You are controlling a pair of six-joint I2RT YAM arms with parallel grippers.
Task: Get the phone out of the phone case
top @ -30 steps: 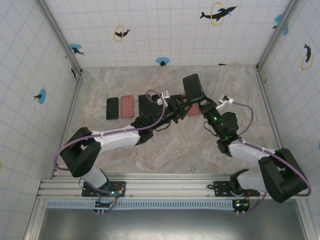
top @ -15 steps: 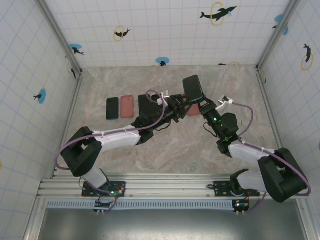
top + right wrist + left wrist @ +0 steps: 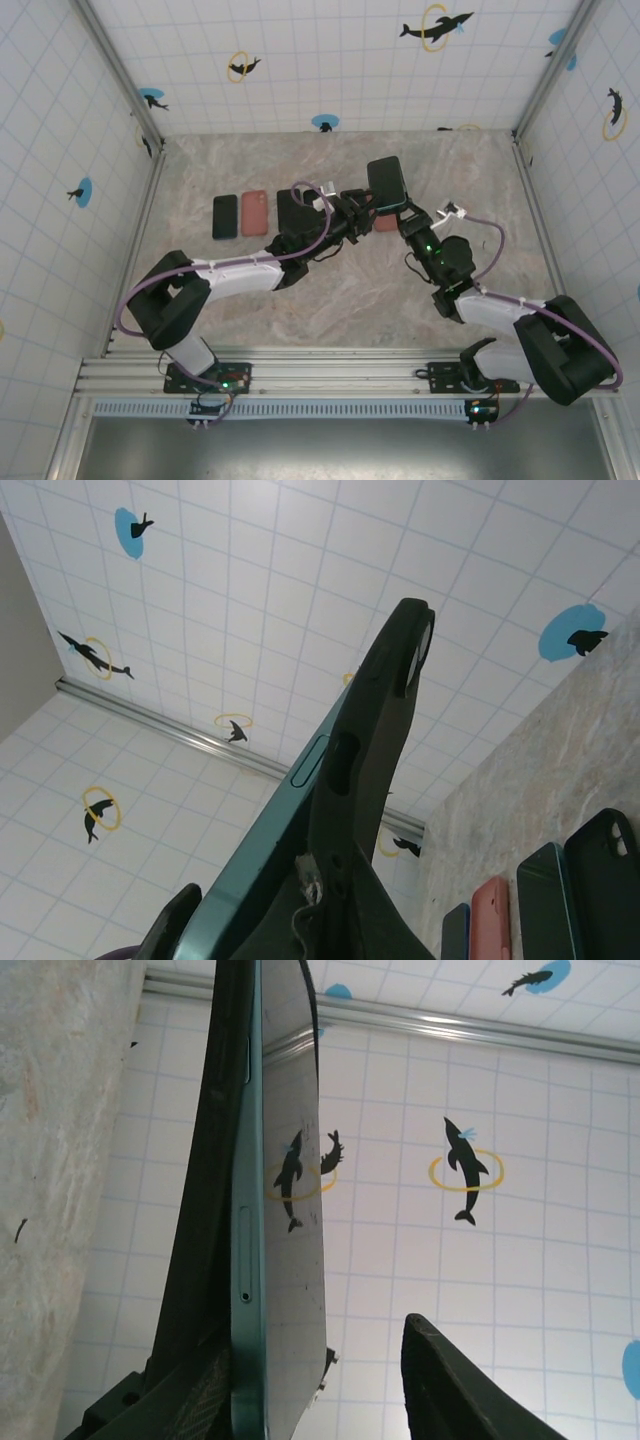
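My right pincer [image 3: 397, 210] is clamped on the dark phone case [image 3: 386, 182] and holds it raised just right of centre in the top view, with the teal phone [image 3: 285, 1260] seated in it. My left pincer [image 3: 358, 204] stands partly spread astride it, one finger [image 3: 455, 1390] clear of the screen.

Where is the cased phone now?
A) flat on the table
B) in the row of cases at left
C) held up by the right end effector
C: the cased phone stands tilted in the right end effector, raised above the table.
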